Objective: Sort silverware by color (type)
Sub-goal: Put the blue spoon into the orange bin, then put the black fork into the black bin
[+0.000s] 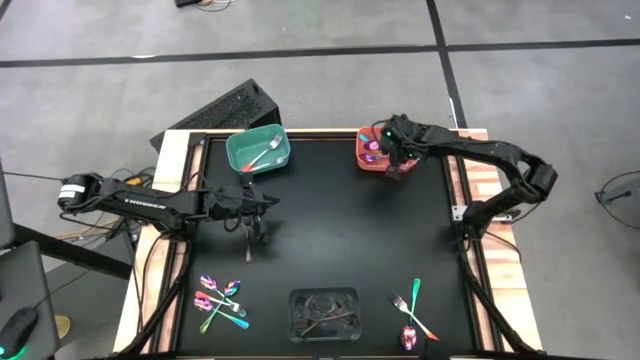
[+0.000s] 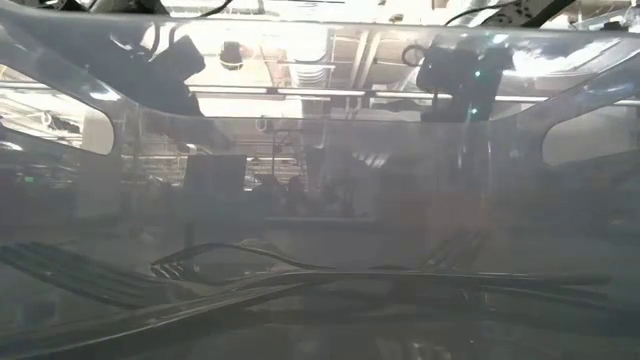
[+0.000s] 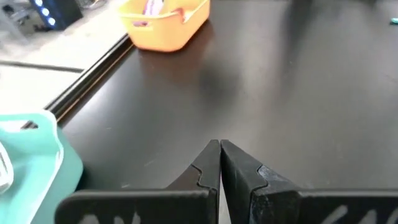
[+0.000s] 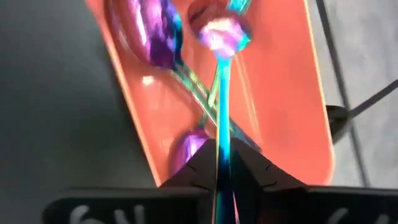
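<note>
My right gripper [image 4: 222, 163] [image 1: 383, 152] hangs over the orange bin [image 4: 286, 93] [image 1: 366, 158] at the table's far right and is shut on a teal-handled spoon [image 4: 222, 74]. Other iridescent spoons [image 4: 152, 28] lie in that bin. My left gripper [image 3: 219, 152] [image 1: 260, 207] is shut and empty above bare table, just near of the teal bin [image 1: 258, 150] [image 3: 31, 165], which holds a fork [image 1: 265, 155]. More silverware lies in a group at the near left [image 1: 220, 300] and another at the near right [image 1: 413, 308]. My right gripper pinches the spoon's teal handle [image 4: 222, 140] between its two fingers, coming from above. The handle runs straight out past the fingertips. The iridescent head [image 4: 221, 31] hangs below them, over the spoons in the orange bin; whether it touches them I cannot tell.
A clear plastic tray [image 1: 323, 312] with dull grey cutlery [image 2: 300, 270] sits at the near edge's middle and fills the low view. A black box [image 1: 225, 110] lies beyond the far left corner. Bare black table [image 1: 340, 230] spreads between the arms.
</note>
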You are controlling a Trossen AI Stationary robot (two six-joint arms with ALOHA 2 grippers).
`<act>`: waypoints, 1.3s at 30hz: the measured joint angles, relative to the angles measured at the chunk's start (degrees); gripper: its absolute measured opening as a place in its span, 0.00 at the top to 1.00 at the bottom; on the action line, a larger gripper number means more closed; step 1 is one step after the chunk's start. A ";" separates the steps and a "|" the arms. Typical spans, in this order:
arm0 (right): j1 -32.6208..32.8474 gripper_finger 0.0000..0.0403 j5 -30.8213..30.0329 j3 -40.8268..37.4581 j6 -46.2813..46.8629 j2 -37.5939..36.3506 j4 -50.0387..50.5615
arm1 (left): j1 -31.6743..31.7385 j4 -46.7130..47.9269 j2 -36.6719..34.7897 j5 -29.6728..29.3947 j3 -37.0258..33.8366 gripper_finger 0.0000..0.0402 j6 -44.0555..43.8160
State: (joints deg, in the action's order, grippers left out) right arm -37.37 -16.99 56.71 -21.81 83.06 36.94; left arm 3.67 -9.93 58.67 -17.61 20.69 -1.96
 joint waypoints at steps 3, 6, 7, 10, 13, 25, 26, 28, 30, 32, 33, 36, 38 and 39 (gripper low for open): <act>-0.36 0.77 1.82 0.02 1.84 1.09 -2.22 | 0.32 0.39 0.64 -0.71 0.00 1.00 -1.64; -0.22 0.66 1.64 0.02 3.81 1.55 -4.46 | 0.30 0.98 1.64 -0.67 0.04 0.98 -3.61; 0.03 0.63 0.49 0.02 5.34 1.58 -4.96 | 0.30 1.42 1.81 -0.63 0.04 0.98 -4.60; 1.23 0.56 -3.45 0.02 16.86 1.58 -6.31 | 0.30 4.44 2.17 -0.66 0.06 0.94 -8.58; 3.71 0.54 -2.08 0.02 28.40 1.58 -8.09 | 0.30 9.65 2.18 -0.65 0.06 0.91 -14.16; 23.54 0.65 -1.16 0.02 30.54 1.58 -23.05 | -3.55 24.00 2.00 4.42 0.04 0.89 -27.31; 24.61 0.66 -1.16 0.02 30.52 1.58 -23.36 | -3.68 24.57 1.99 4.25 0.04 0.89 -27.29; 26.34 0.68 -1.16 0.02 30.52 1.58 -23.51 | -3.86 24.89 2.00 4.65 0.04 0.89 -26.60; 27.63 0.70 -1.22 0.02 30.57 1.58 -23.60 | -4.38 24.80 2.00 6.35 0.04 0.89 -24.02; 28.51 0.71 -1.25 0.02 30.78 1.58 -23.77 | -5.43 23.79 2.00 10.02 0.04 0.89 -19.53; 28.87 0.72 -1.25 0.02 30.80 1.58 -23.78 | -6.10 23.21 2.00 12.10 0.04 0.89 -17.69; 29.61 0.72 -1.29 0.02 30.78 1.58 -23.77 | -8.12 22.79 2.05 15.67 0.04 0.89 -14.59; 29.69 0.72 -1.29 0.02 30.83 1.58 -23.77 | -9.22 22.98 2.23 15.49 0.04 0.88 -12.30; 29.67 0.72 -1.30 0.02 30.83 1.58 -23.75 | -9.75 23.15 2.37 14.99 0.04 0.88 -11.32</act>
State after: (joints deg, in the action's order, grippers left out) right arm -7.70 -18.29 56.73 9.02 84.64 13.19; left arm -6.08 13.22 61.03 -2.62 20.73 -13.28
